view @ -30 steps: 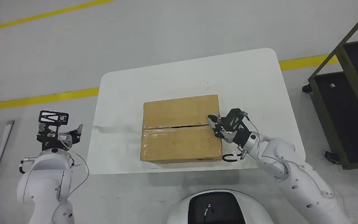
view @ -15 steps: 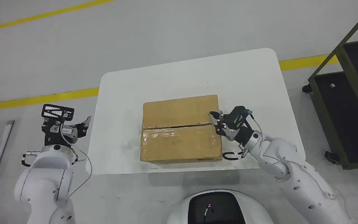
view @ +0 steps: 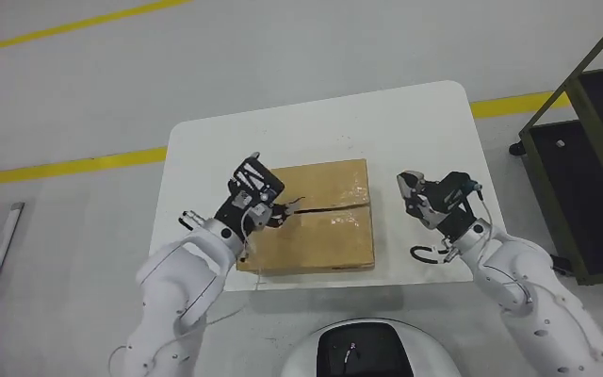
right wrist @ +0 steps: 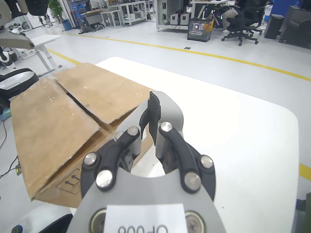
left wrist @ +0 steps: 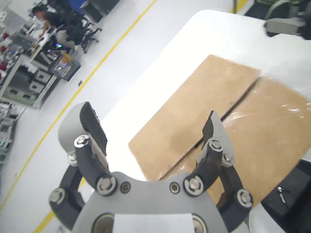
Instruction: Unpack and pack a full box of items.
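Cardboard box (view: 311, 231) sits on the white table (view: 424, 132), at the middle of the front edge, long side along that edge.
- Both top flaps are down. A dark seam (view: 330, 204) runs the box's length between them.
- The flap nearer the front edge carries glossy clear tape (right wrist: 46, 98).
- At the box's right end the flap edges look ragged and stand slightly apart, with a dark gap between.
- Contents: cannot tell, flaps cover them.

Left gripper (left wrist: 150, 118): over the left end of the box, roughly above the seam. Fingers are spread wide with nothing between them. Contact with the cardboard cannot be judged.

Right gripper (right wrist: 151, 107): over bare table just beside the box's right end, apart from it. Ribbed pads are pressed together and hold nothing.

Dark metal rack (view: 565, 179) stands on the floor off the table's right edge.
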Controlling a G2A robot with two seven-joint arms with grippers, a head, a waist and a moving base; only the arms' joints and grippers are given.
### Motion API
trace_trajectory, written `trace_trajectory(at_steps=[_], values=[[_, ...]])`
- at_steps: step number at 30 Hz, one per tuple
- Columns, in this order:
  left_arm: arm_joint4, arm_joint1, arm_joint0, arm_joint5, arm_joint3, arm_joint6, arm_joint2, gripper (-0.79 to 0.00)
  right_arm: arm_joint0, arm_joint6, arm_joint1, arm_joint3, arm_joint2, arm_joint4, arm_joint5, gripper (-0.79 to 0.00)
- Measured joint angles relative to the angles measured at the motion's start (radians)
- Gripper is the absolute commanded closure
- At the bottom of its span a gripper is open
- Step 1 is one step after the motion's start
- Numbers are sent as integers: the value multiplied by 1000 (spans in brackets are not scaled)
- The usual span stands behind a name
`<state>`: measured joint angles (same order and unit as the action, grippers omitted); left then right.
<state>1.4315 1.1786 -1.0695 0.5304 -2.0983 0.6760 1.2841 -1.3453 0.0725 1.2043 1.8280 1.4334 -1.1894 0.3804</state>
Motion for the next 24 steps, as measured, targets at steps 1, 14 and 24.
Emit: trace_trajectory(at_steps=[1, 14, 24], values=[[12, 2, 8, 9, 8, 4, -27, -785, -9, -2, -1, 3, 10, 1, -2, -65], [282, 12, 122, 129, 134, 42, -251, -785, -97, -18, -11, 25, 83, 5, -15, -83], [432, 11, 175, 208, 211, 53, -280, -785, -123, -23, -14, 39, 102, 15, -21, -89]])
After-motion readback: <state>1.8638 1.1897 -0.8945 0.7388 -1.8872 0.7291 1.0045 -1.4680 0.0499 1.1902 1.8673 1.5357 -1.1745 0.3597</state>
